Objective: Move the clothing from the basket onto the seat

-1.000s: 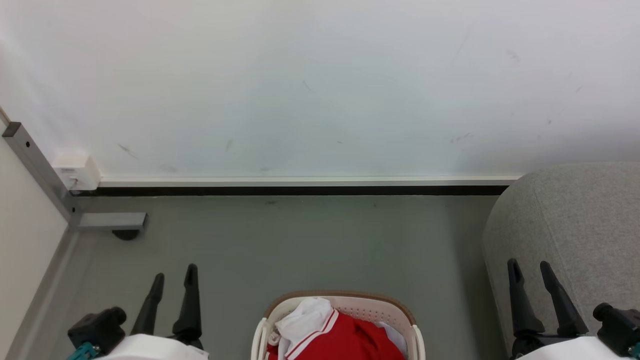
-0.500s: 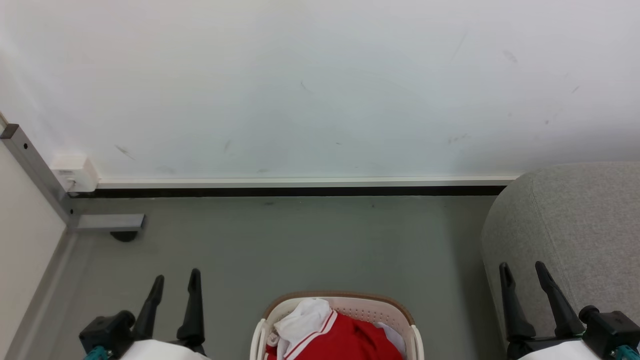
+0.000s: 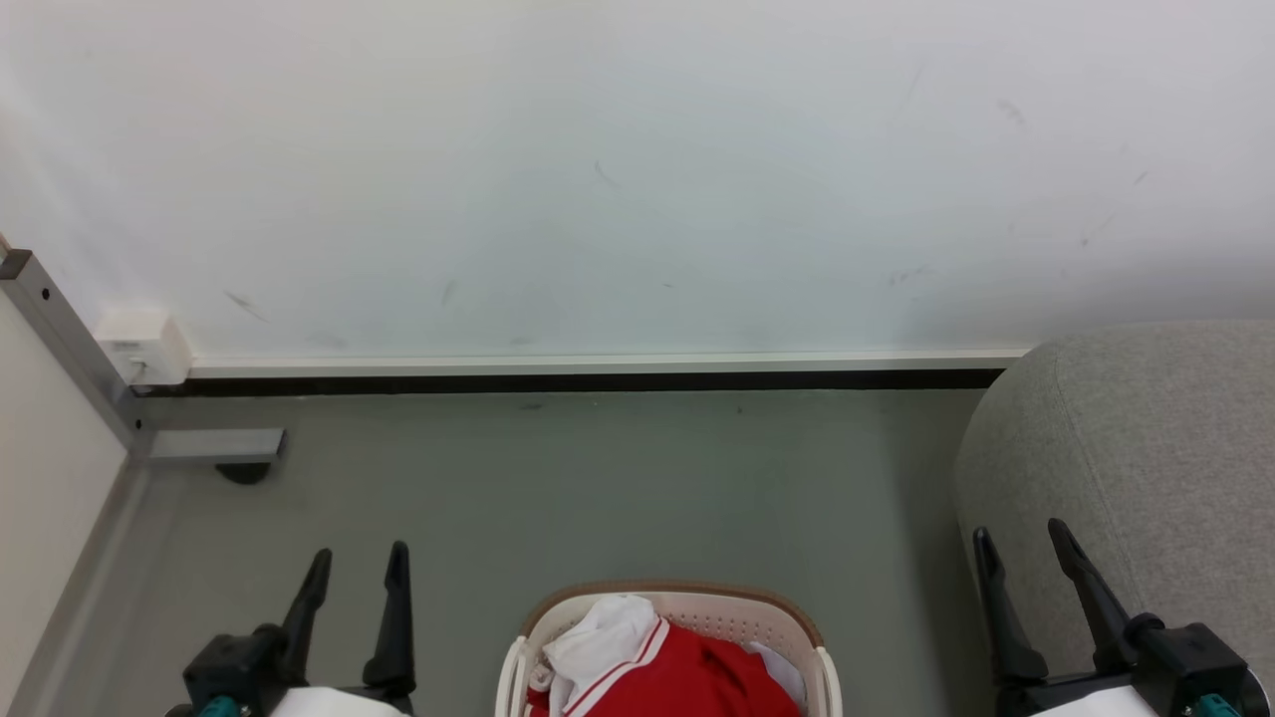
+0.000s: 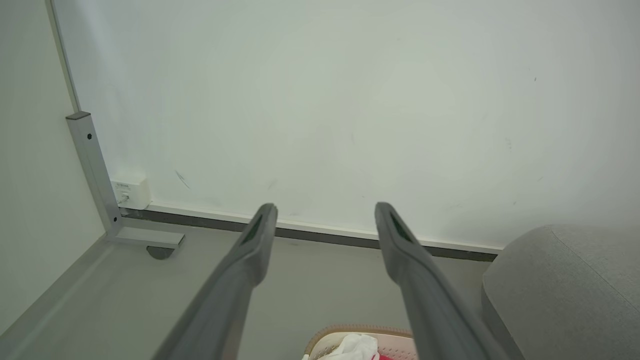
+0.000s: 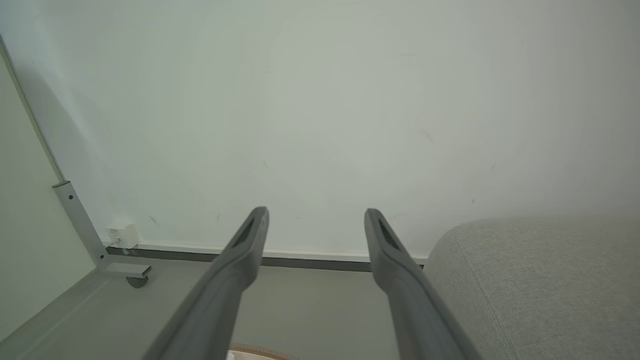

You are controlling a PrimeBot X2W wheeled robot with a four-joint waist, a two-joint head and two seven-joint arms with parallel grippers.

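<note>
Head view shows the soft bright red clothing heaped in the oval cream-white plastic basket. It seems light and limp; pinch a raised fold. The left gripper and right gripper stand spread, empty.

The basket stands at the near edge of the floor, midway between left and right, with the clothing piled inside it. The seat stands to the basket's right, apart from it, and reaches back towards the wall along the floor's far edge. In the far left corner rises a post, with a foot bar lying rightward from its base and a small box on the wall just beside it. The left gripper hangs left of the basket. The right gripper hangs right of it, before the seat's left side.
</note>
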